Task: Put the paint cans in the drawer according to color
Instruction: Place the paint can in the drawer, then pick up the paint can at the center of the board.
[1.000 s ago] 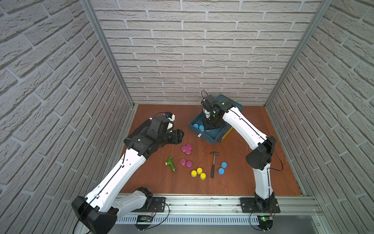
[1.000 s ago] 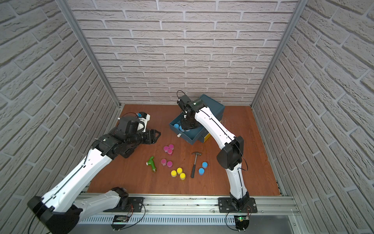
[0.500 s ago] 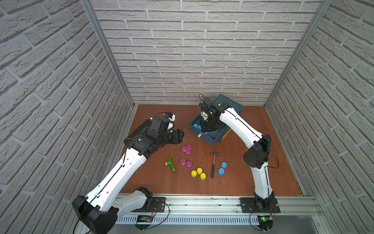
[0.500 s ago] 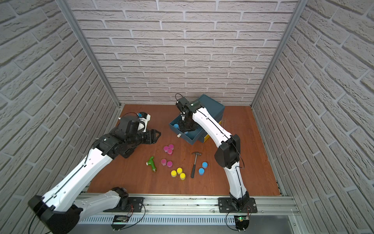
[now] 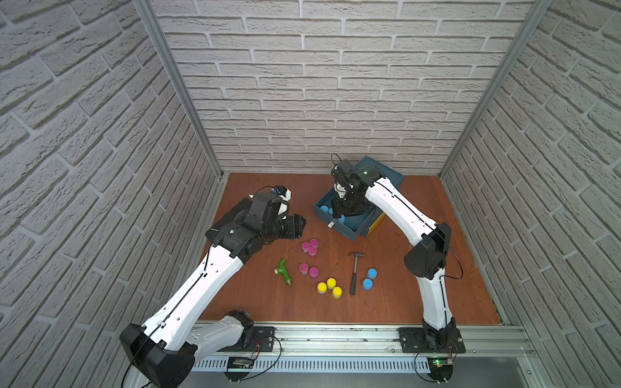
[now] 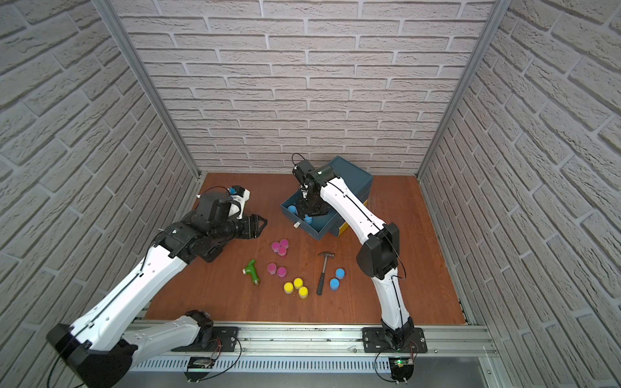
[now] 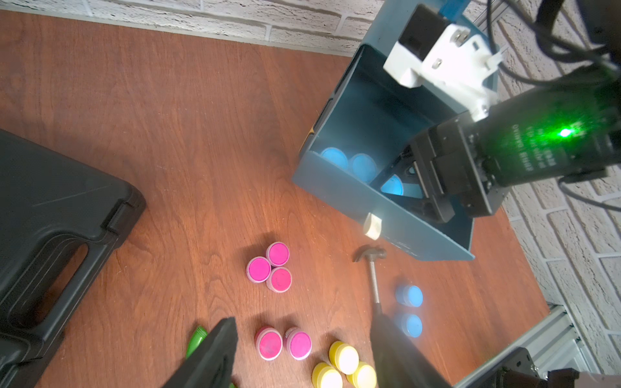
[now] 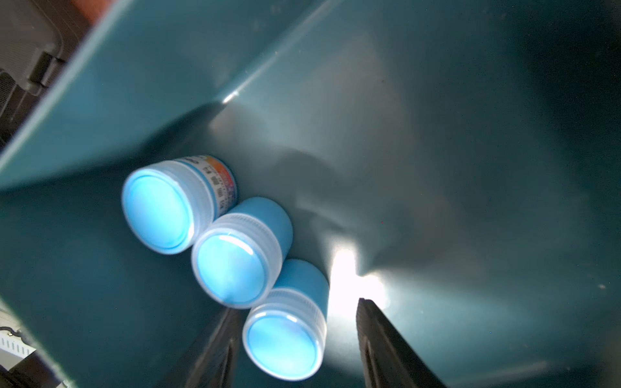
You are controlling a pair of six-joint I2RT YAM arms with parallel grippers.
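The right gripper (image 8: 299, 306) reaches down inside an open teal metal drawer (image 8: 437, 134). Its two black fingers are parted on either side of a small squat plastic paint can with a round blue lid (image 8: 285, 346). Light shows between one finger and the can; the other finger sits so close that contact cannot be ruled out. The can stands upright on the drawer floor, last in a touching row with two more blue-lidded paint cans (image 8: 232, 265) near the drawer's front wall. Well apart, the left gripper (image 7: 304, 317) hovers, jaws spread and empty, above the brown wooden tabletop (image 5: 386, 309), near five pink-lidded paint cans (image 5: 305, 246). Three yellow-lidded paint cans (image 5: 331, 283) and two further blue-lidded ones (image 5: 372, 273) sit on either side of a small metal-headed hammer (image 5: 353, 273). A green plastic pipe fitting (image 5: 283, 271) lies beside the pink ones. The likely trouble: if the right gripper lifts at a slant, the close finger could drag the can and tip it into its neighbours. Ten cans lie outside, and pink or yellow dropped in here would spoil the colour sorting.
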